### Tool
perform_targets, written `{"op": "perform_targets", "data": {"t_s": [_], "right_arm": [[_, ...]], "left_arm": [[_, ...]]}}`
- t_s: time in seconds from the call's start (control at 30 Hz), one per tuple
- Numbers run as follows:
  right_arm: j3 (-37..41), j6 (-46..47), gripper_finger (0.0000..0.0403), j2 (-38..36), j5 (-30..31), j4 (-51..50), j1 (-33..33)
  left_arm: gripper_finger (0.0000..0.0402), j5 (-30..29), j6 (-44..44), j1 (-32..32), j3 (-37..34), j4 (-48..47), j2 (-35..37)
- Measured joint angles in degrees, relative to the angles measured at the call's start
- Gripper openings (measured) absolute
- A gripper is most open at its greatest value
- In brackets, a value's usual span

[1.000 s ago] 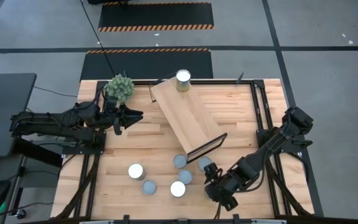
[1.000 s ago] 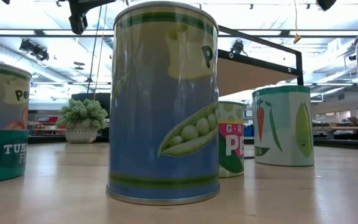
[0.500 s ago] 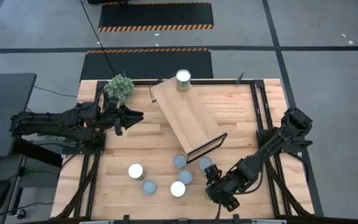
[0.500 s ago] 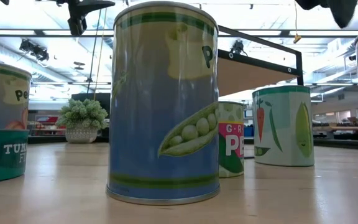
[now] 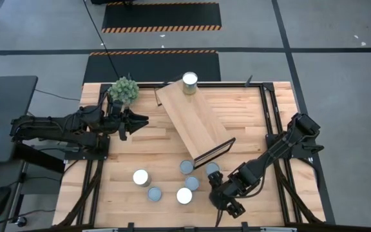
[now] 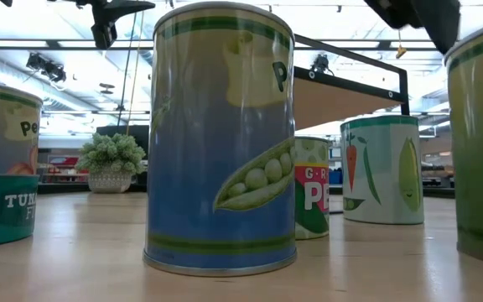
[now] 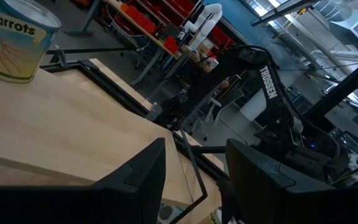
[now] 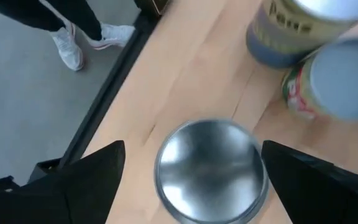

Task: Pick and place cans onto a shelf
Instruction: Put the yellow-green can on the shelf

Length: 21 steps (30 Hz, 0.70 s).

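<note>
Here the right gripper (image 5: 216,182) is held over a can (image 8: 211,169) near the table's front edge, its fingers (image 8: 79,180) spread wide on either side, untouching. One can (image 5: 190,82) is stood on the shelf (image 5: 194,122). The left gripper (image 5: 140,120) is parked beside the plant (image 5: 123,90), fingers parted.

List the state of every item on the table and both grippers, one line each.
Right gripper: open, poised over one can, not gripping it.
Can under it: upright on the table, untouched.
Left gripper: open, idle near the plant.
Can on the shelf: upright at the far end.
Shelf: lying diagonally on the table.
Other cans: six, upright on the table.
Plant: upright at the table's far left corner.
</note>
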<state>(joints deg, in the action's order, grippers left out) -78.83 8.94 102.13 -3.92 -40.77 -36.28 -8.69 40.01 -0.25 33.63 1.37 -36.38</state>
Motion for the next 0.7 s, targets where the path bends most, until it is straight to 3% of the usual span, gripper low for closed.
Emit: {"op": "perform_targets", "data": {"t_s": [0.17, 0.3, 0.7], "right_arm": [[-1.0, -2.5, 0.0384, 0.0, 1.3, -0.8, -0.5], [-0.8, -5.8, 0.038, 0.0, 6.7, -2.1, -1.7], [2.0, -8.6, 0.0379, 0.0, 10.8, -0.6, -2.0]], "left_arm": [[0.0174, 0.0, 0.0, 0.0, 0.0, 0.1, 0.0], [0.0174, 0.0, -0.1, 0.0, 0.0, 0.1, 0.0], [0.0174, 0.0, 0.9, 0.0, 0.0, 0.1, 0.0]]}}
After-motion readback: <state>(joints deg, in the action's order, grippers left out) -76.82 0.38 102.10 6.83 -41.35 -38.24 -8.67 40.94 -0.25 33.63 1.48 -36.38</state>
